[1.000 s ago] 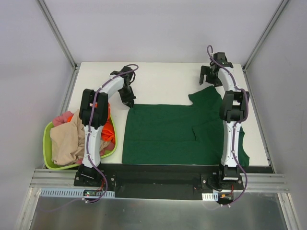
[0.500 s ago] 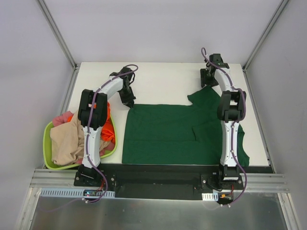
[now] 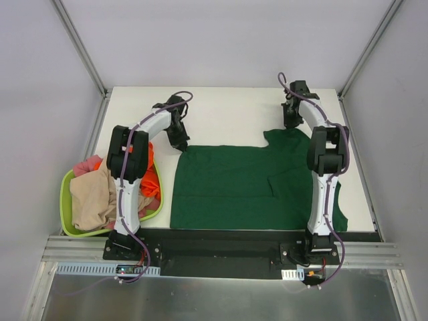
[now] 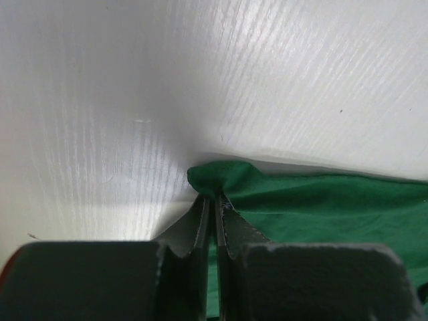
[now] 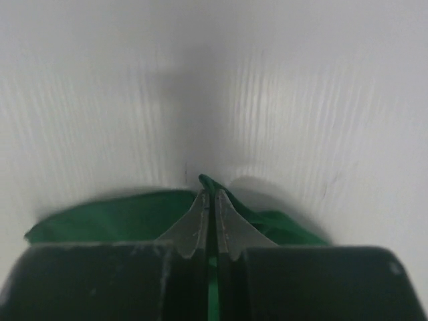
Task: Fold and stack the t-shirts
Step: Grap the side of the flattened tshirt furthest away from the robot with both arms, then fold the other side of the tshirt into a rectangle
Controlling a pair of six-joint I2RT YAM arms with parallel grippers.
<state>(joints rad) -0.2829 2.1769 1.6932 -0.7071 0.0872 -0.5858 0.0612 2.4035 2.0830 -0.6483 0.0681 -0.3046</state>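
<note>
A large dark green t-shirt lies spread flat on the white table. My left gripper is shut on its far left corner, and the pinched green fabric bulges past the left gripper tips. At the far right corner of the t-shirt, my right gripper is shut on a fold of green cloth, a small tip of it poking out beyond the right gripper. Other t-shirts, beige, orange and pink, are heaped in the basket.
A lime-green plastic basket stands at the table's left edge beside the left arm. The right arm's white links cross over the green shirt's right side. Bare table lies behind the shirt.
My right gripper came down to the shirt's far right corner and went from open to shut on the cloth. The left gripper kept its hold and place.
</note>
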